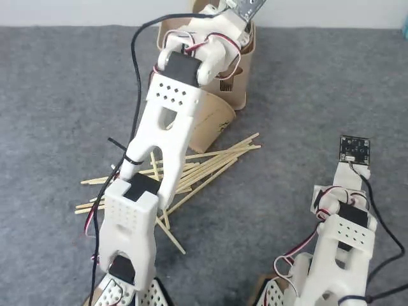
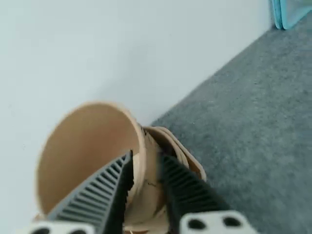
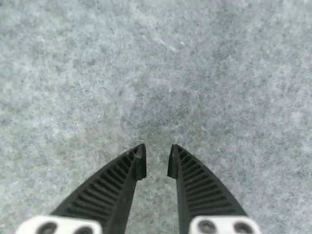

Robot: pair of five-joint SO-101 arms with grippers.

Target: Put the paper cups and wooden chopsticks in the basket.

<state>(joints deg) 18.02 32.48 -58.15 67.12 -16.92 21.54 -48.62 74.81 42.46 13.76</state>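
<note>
My left gripper [image 2: 146, 161] is opening around the rim of a brown paper cup [image 2: 87, 151], one finger inside and one outside, close to the wall. A second paper cup [image 2: 178, 151] sits right behind it. From above, the left arm [image 1: 169, 121] stretches to the table's far edge, over an upright cup [image 1: 242, 73] and a cup lying on its side [image 1: 215, 120]. Several wooden chopsticks [image 1: 204, 167] lie scattered on the grey carpet under that arm. My right gripper [image 3: 156, 163] hovers over bare carpet, open a narrow gap, holding nothing.
A teal container edge [image 2: 290, 13] shows at the far corner by the wall. The right arm [image 1: 344, 233] rests folded at the near right. Grey carpet [image 1: 319, 89] lies bare between the cups and the right arm.
</note>
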